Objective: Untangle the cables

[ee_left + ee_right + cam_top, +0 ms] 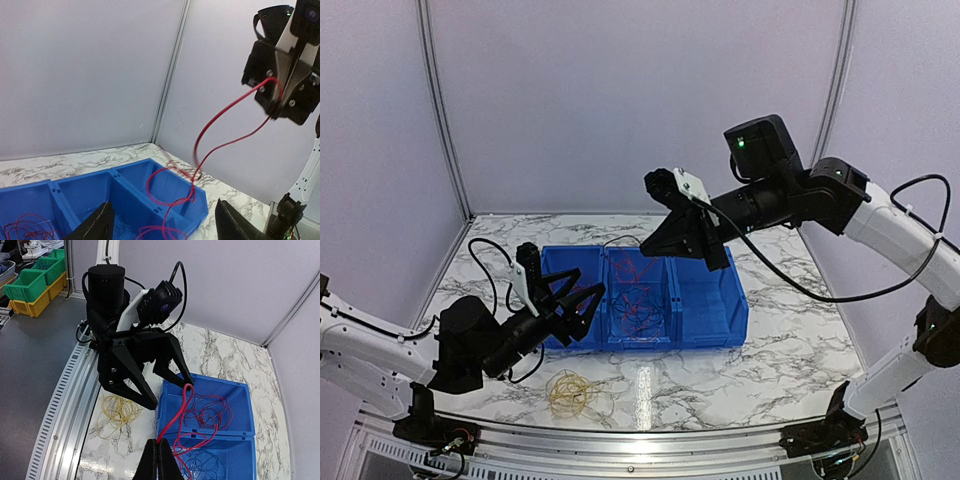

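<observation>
Marble table (770, 350), blue bin (715, 325), and the right gripper (158, 444) is up high, pinched tight on the red cable (220, 112), which trails down into the cables (638, 300) heaped in the bin. Left gripper (170, 395) hangs at the bin's left end, jaws wide apart, holding nothing. Pull higher and the loops could cinch into a knot or drag the heap out.

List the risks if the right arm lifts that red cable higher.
1. The red cable, pinched in the shut right end effector, runs down among other cables in the blue bin; pulling may tighten a knot or drag them out.
2. The left end effector is open, holding nothing down, so the bin could shift.
</observation>
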`<control>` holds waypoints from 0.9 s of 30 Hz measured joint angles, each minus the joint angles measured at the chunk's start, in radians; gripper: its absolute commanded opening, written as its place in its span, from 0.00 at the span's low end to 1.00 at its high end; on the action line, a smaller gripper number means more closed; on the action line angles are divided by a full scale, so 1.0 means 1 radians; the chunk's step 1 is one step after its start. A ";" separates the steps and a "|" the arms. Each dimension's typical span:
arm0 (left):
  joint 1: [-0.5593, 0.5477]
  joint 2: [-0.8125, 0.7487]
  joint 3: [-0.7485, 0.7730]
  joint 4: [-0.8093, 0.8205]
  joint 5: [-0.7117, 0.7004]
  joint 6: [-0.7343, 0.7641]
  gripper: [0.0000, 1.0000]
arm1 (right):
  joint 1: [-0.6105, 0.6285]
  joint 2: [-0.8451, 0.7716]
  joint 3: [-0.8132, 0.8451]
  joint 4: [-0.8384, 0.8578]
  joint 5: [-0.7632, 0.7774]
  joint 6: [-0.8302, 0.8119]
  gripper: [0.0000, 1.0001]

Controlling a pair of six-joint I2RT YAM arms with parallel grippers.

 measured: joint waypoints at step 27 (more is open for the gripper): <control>0.138 0.284 0.102 -0.108 -0.358 -0.191 0.61 | -0.047 0.002 0.410 -0.077 -0.307 0.026 0.00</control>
